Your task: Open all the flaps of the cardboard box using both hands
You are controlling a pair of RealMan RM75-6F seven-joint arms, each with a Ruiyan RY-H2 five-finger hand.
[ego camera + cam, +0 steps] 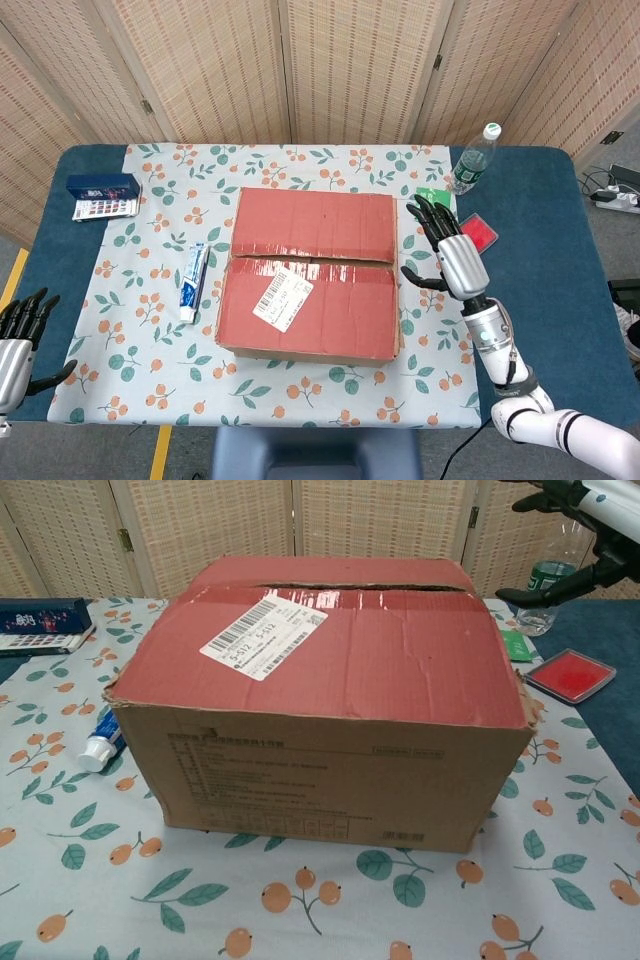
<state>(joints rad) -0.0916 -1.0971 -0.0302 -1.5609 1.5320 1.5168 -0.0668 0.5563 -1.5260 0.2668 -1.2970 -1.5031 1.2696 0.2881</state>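
1. Head view: left hand (17, 345) waits at the table's (530, 330) near left corner, fingers spread, holding nothing.
2. Box (312, 272) sits mid-table, both flaps flat and shut, seam (310, 260) running left to right.
3. Right hand (452, 258) hovers just beside the box's right edge, fingers splayed, empty.
4. Judged step: the approach. Next, fingertips must hook under a flap edge at the seam.
5. Bottle (474, 160) stands near the far right corner.
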